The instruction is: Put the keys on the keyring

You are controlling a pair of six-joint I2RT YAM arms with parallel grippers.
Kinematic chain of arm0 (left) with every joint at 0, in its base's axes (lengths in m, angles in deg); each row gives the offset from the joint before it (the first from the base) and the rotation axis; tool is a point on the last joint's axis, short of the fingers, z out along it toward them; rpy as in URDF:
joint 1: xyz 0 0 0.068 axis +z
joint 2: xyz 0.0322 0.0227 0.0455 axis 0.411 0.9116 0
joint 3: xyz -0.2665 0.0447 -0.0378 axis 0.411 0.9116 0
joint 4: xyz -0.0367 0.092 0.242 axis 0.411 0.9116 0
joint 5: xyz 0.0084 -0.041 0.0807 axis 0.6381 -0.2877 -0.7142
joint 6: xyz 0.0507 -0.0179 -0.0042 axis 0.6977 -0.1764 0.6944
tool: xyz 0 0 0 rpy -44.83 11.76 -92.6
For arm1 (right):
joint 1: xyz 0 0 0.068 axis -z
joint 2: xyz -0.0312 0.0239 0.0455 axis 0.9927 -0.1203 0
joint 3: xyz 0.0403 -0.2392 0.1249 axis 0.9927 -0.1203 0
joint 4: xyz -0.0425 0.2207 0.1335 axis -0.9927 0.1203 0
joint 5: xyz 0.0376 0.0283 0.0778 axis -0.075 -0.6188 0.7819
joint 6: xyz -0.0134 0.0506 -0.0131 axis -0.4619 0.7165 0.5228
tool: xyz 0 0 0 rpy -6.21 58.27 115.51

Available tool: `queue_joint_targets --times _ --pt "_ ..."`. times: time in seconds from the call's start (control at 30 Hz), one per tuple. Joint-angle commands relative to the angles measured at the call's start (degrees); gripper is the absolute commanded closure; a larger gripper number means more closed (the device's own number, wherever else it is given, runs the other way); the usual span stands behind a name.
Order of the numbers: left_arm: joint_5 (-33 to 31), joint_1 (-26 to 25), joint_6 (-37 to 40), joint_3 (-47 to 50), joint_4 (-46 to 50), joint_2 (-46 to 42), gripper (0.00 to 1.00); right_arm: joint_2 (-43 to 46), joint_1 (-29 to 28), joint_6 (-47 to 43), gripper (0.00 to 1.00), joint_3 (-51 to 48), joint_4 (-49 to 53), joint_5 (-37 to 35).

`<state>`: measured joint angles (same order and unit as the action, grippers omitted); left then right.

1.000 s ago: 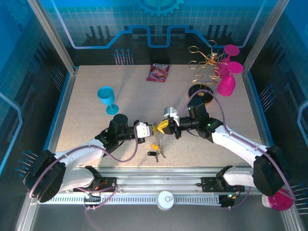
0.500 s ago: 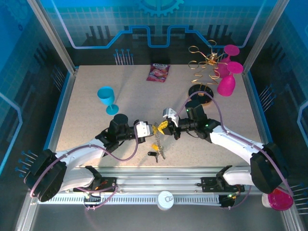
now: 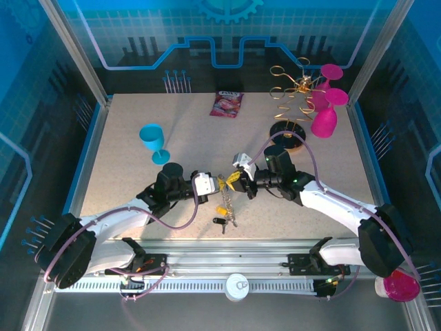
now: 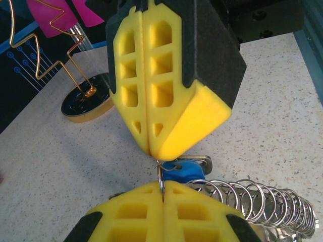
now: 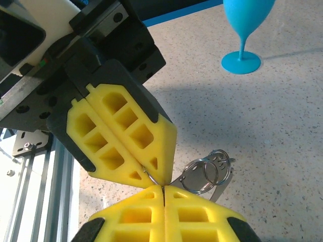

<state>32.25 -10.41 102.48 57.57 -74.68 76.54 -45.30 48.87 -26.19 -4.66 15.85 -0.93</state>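
Across the middle of the top view spreads the speckled bench (image 3: 124, 124), and over it the left arm (image 3: 117, 221) reaches in from the lower left and the right arm (image 3: 337, 203) from the lower right.

At the upper right stands a gold wire rack (image 3: 293, 93) of spiral loops, with pink goblets (image 3: 324, 123) just beside it. A blue goblet (image 3: 153, 138) stands upright at centre left, well apart from a reddish packet (image 3: 227, 103) lying flat near the top edge.

Just below the frame's centre the left claw (image 3: 223, 185) and the right claw (image 3: 232, 181) meet tip to tip. In the left wrist view the left claw (image 4: 162, 189) sits at the bottom edge with its yellow pads pressed together. The right claw (image 4: 150, 148) comes down from above, likewise closed. Both pinch a thin wire ring (image 4: 160, 177) that runs between the two tips.

The keyring (image 4: 252, 199) shows as a silvery coiled length at the lower right of that view, just beside the left claw; I cannot tell whether it joins the pinched wire.

The keys (image 3: 224, 210) cluster just below the claw tips in the top view. They include a yellow-headed one and, lowest, a black-headed one (image 3: 218, 221). A blue-headed key (image 4: 184, 171) hangs at the wire ring, between the two claws.
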Motion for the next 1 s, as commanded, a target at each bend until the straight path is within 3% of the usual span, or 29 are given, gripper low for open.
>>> queue_joint_targets --times 0.0,0.27,0.5,0.97 --pt "3.8 -1.2 2.8 -1.6 -1.4 -0.5 1.00 -1.1 0.2 4.4 1.00 -1.1 -3.7 -6.4" --pt "0.8 -3.1 7.2 -0.7 -1.7 -0.8 1.00 -2.2 -1.4 8.5 1.00 -1.4 -5.6 -10.4" --pt "1.2 -3.1 4.8 -0.3 -3.7 -0.6 1.00 -3.3 -2.5 12.1 1.00 -3.6 -10.6 -15.4" --pt "2.6 -3.1 5.7 0.0 -3.2 -1.0 1.00 -2.6 1.5 19.9 1.00 -6.1 -16.8 -9.8"
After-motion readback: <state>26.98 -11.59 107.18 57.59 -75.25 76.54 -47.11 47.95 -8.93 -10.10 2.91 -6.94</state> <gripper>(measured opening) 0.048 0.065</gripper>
